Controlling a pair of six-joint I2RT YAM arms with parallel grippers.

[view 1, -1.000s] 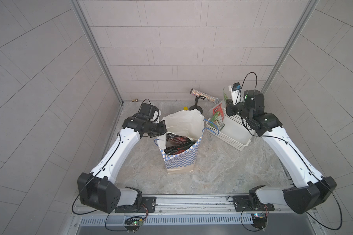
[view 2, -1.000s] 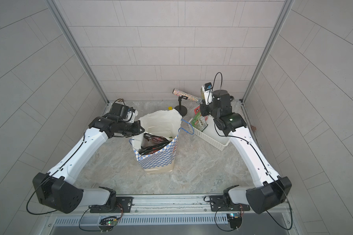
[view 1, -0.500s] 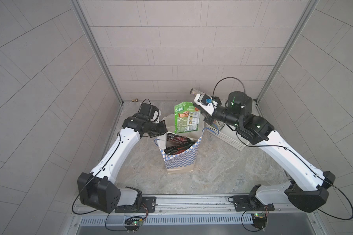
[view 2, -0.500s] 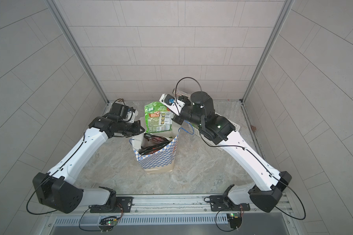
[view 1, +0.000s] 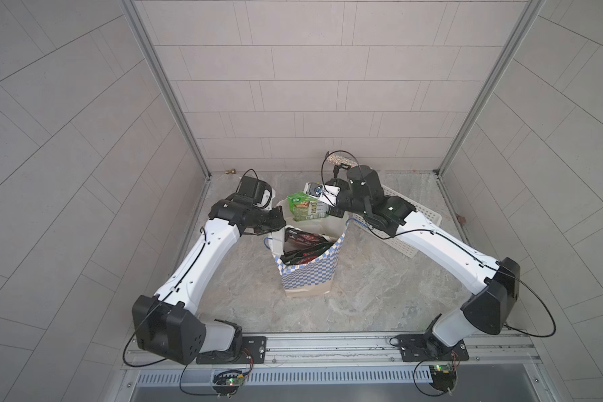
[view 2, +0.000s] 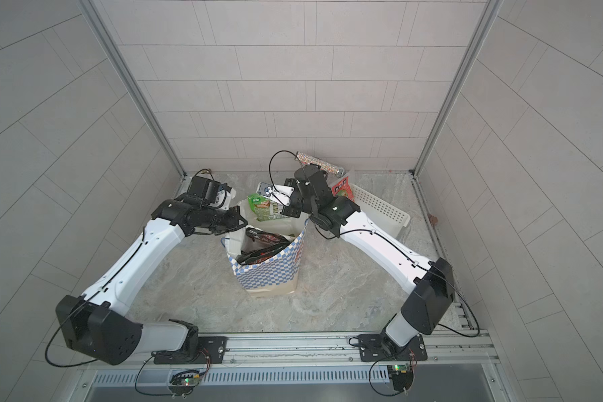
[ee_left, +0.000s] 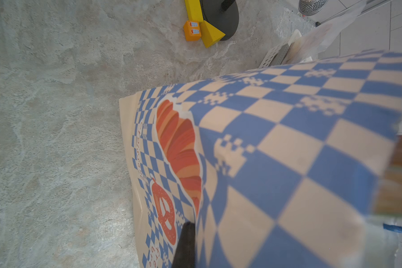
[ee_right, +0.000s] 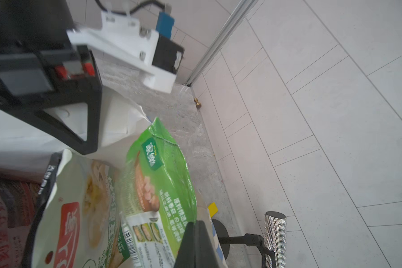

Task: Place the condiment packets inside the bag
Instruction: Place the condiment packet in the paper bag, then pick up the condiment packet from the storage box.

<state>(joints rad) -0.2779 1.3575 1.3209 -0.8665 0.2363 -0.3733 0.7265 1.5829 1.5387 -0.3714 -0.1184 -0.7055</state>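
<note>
The bag (view 1: 310, 275) (view 2: 268, 275) stands upright at mid floor, checkered blue and white. My left gripper (view 1: 278, 222) (view 2: 240, 221) is shut on its left rim; the left wrist view shows one dark finger (ee_left: 186, 241) against the bag's outer wall (ee_left: 288, 150). My right gripper (view 1: 330, 209) (view 2: 287, 211) (ee_right: 195, 224) is shut on a light green condiment packet (view 1: 307, 208) (view 2: 266, 209) (ee_right: 163, 167), which hangs over the bag's far rim. Beside it is a paler packet (ee_right: 79, 220) with a red logo. Dark red-brown packets (view 1: 303, 243) (view 2: 265, 243) lie inside the bag.
A white perforated basket (view 1: 420, 215) (view 2: 383, 209) sits right of the bag, with a red packet (view 2: 342, 188) leaning at its far end. A glittery cylinder on a black stand (view 1: 342, 160) (view 2: 319, 163) (ee_right: 275, 232) is behind the bag. Yellow and orange blocks (ee_left: 204, 29) lie by the stand's base.
My right arm swung from the basket over to the bag carrying the light green packet, then lowered it to the bag's far rim. The left arm has not moved.
</note>
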